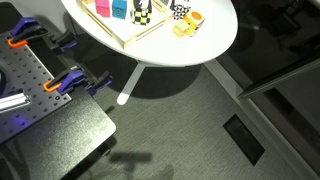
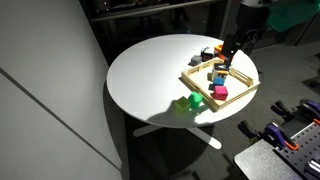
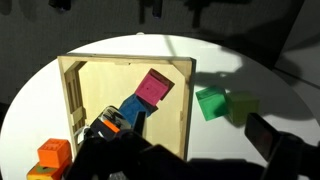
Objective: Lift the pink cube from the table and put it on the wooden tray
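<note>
Pink cube (image 1: 101, 5), wooden tray (image 1: 122, 30) cropped @ top.

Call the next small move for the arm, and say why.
Probably lift the gripper straight up, clear of the wooden tray. The pink cube already lies inside the tray next to the blue cube, and in the wrist view the jaws look open with nothing between them. No regrasp seems needed.
</note>
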